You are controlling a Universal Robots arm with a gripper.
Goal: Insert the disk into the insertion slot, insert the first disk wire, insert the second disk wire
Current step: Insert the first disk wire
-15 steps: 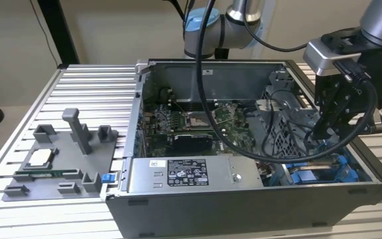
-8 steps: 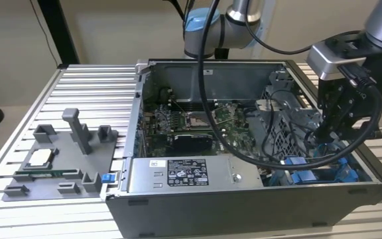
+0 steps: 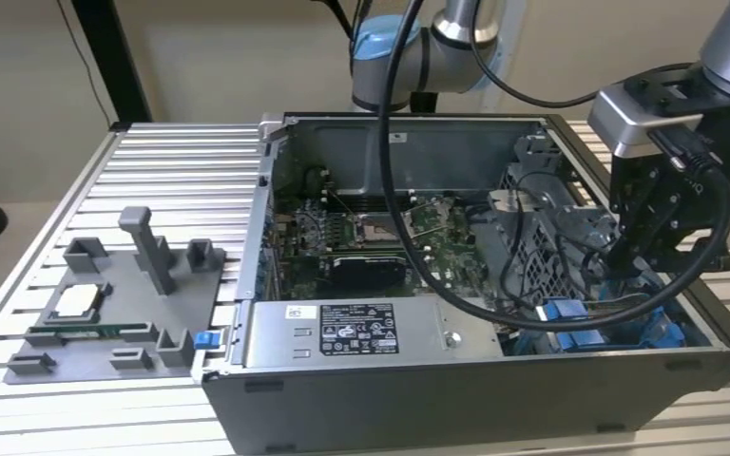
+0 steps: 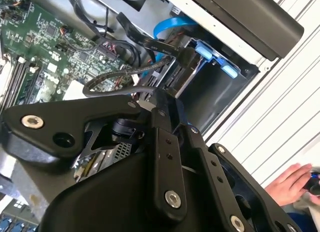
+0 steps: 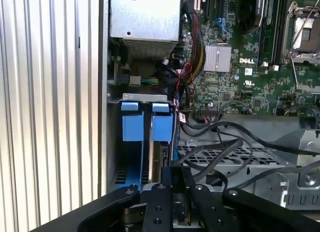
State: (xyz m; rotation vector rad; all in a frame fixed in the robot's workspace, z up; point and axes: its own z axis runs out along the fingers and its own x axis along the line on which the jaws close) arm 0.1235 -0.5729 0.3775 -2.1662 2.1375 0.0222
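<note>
While claw (image 3: 622, 266) hovers at insertion slot (image 5: 144, 97) | disk (image 5: 156, 159) stands inside it | claw's opening: closed

Exterior view angled down on the open computer case (image 3: 467, 399), both wrist views close behind the jaws, sharing the insertion slot (image 5: 134, 128) (image 4: 214, 58) beyond.

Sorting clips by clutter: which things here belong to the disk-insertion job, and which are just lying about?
Job: gripper; insertion slot; black connector cable near it, probably a disk wire.
Lying about: power-supply box; motherboard; grey parts tray; a person's hand.
</note>
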